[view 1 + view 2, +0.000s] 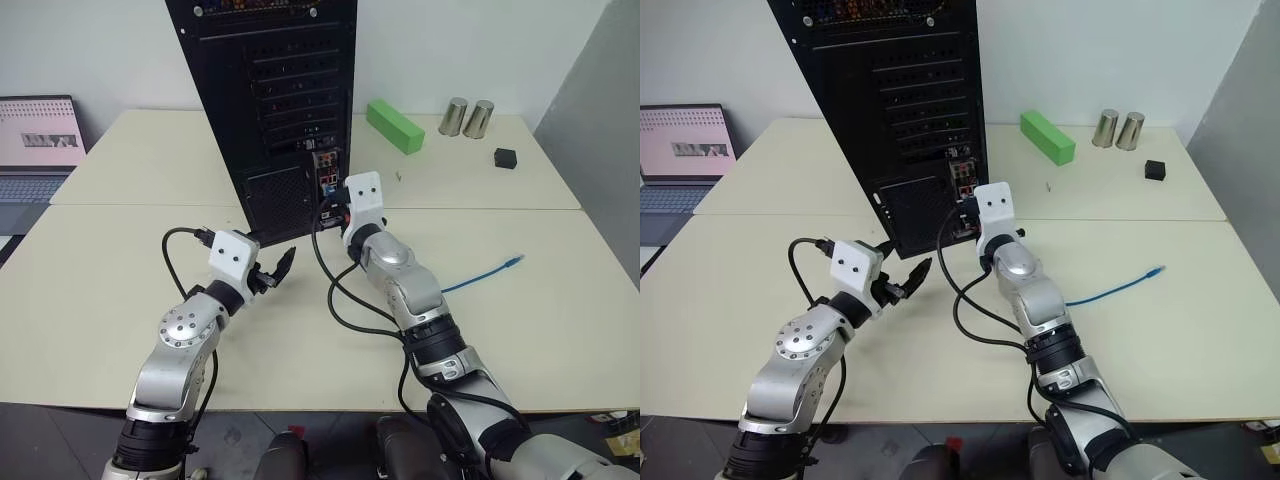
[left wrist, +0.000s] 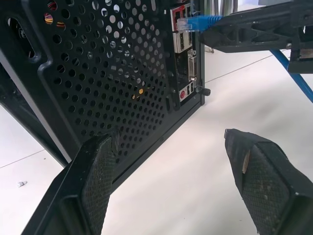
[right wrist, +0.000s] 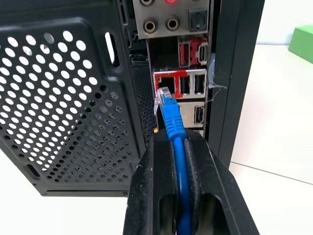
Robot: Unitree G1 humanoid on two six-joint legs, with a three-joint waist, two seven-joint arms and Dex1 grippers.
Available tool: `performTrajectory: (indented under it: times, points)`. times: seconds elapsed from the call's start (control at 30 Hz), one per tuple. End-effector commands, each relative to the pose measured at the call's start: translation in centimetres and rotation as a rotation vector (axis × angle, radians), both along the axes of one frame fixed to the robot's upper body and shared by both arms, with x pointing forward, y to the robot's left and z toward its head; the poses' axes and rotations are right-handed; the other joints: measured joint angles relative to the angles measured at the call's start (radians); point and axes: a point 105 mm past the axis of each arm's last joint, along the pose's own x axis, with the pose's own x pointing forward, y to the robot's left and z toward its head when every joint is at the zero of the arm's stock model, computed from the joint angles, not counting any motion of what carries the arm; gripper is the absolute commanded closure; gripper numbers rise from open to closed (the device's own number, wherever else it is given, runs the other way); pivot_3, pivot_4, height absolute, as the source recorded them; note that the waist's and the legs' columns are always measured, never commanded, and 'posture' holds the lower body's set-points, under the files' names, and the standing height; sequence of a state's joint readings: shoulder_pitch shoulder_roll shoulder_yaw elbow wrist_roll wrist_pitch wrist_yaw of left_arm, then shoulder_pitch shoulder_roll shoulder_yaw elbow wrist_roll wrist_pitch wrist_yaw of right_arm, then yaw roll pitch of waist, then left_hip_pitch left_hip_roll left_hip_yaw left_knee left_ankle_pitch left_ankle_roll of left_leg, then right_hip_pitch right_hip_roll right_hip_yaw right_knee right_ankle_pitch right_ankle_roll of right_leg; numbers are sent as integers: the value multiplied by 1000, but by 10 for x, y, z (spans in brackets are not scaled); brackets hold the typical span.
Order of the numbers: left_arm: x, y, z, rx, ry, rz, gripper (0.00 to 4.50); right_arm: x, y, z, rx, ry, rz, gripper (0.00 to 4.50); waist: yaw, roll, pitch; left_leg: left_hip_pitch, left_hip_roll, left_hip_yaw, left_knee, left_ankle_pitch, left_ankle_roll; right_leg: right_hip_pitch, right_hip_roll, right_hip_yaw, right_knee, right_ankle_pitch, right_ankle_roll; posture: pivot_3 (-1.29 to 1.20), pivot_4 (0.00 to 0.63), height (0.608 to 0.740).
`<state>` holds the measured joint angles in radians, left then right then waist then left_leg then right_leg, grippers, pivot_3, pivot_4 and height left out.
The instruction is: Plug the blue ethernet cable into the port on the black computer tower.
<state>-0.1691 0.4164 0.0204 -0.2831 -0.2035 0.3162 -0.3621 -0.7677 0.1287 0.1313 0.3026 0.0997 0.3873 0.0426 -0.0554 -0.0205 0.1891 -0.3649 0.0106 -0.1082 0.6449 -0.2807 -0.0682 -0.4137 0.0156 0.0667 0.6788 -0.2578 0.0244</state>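
The black computer tower [image 1: 275,100] stands upright on the pale desk [image 1: 120,280], its rear face turned toward the robot. The right pincer [image 3: 176,142] is clamped on the blue ethernet cable [image 3: 174,128] just behind its clear plug, which sticks out past the fingertips and sits at the edge of the port [image 3: 167,84] in the silver connector strip with red sockets; whether the plug is seated cannot be told. The rest of the cable trails back across the desk to the robot's right, its free end [image 1: 514,261] lying well apart from the tower. The left pincer [image 1: 278,270] hovers near the tower's lower mesh vent grille [image 2: 112,73] with its fingers spread wide, holding nothing. Farther back on the desk lie a green block [image 1: 394,126], two metal cups [image 1: 466,117] and a small black object [image 1: 505,157]. A grey laptop [image 1: 38,150] sits open at the far left.
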Motion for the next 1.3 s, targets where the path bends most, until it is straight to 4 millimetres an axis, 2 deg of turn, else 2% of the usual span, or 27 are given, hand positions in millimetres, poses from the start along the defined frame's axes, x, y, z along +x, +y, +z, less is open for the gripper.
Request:
performTrajectory:
  times: [0.03,0.17,0.77,1.3]
  points:
    - [-4,-4,19,9,-83,-17,854,-3,12,31,69,-78,30,4500,0,0,0,0,0,0,0,0,0,0,0,0,0,0,0,0,150,740]
    - [-4,-5,19,11,-88,-23,854,-5,14,38,79,-96,41,4500,-1,0,0,0,0,0,0,0,0,0,0,0,0,0,0,0,150,740]
    - [-4,-6,17,14,-87,-25,854,-7,25,43,32,-128,83,4500,-4,0,0,0,1,1,0,0,0,-1,0,1,0,-1,1,0,150,740]
    - [-4,-7,16,18,-88,-30,854,-7,30,40,-14,-135,99,4500,-6,0,0,0,1,2,0,0,0,-2,0,2,0,-1,1,0,150,740]
